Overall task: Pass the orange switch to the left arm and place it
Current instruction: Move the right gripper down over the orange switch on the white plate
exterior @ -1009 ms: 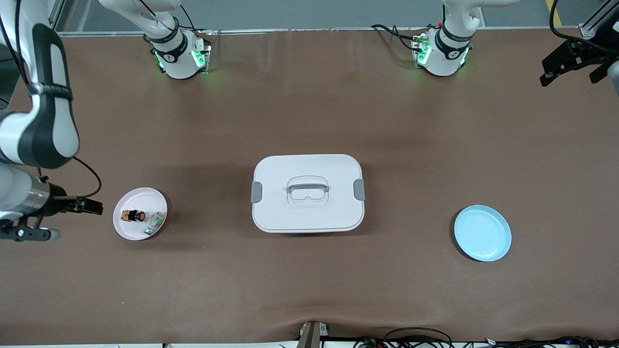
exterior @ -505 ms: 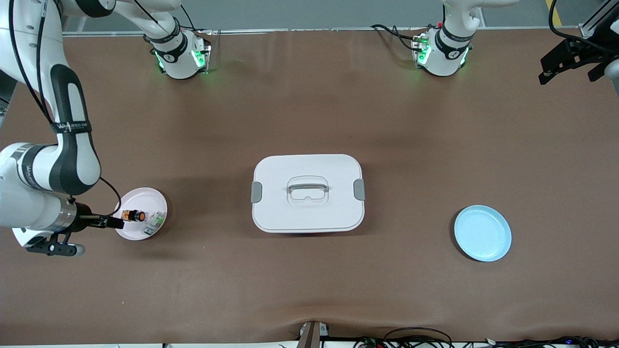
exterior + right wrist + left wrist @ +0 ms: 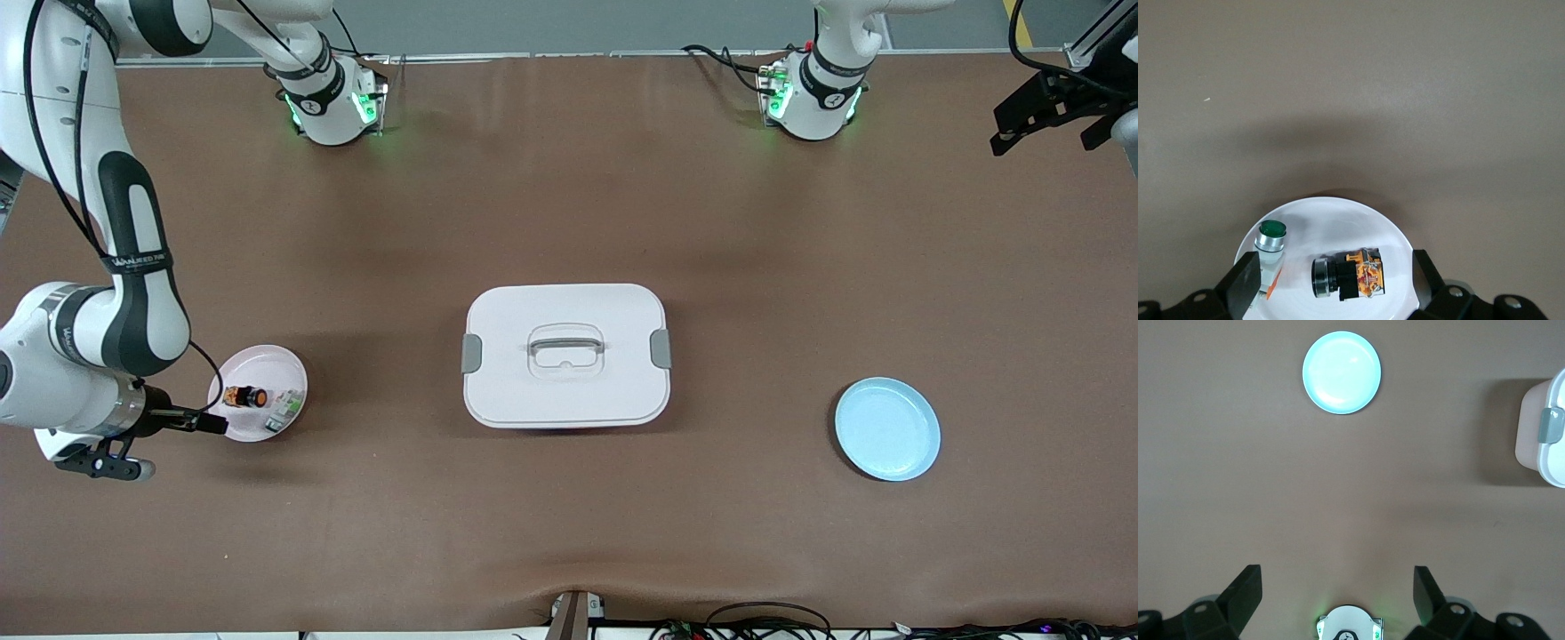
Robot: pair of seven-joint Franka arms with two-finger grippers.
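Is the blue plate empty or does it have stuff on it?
Empty. The blue plate shows only its bare blue surface in both the front and left wrist views.

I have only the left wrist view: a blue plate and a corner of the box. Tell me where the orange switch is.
Observer: The orange switch lies on its side on a pink plate, toward the right arm's end of the table.
Operator: Report the right end effector.
Observer: The right end effector is open, low at the pink plate's rim, on the side away from the box. It holds nothing.
Operator: Place my own arm for me.
Observer: The left end effector, open, waits high over the table's edge at the left arm's end, clear of the blue plate.
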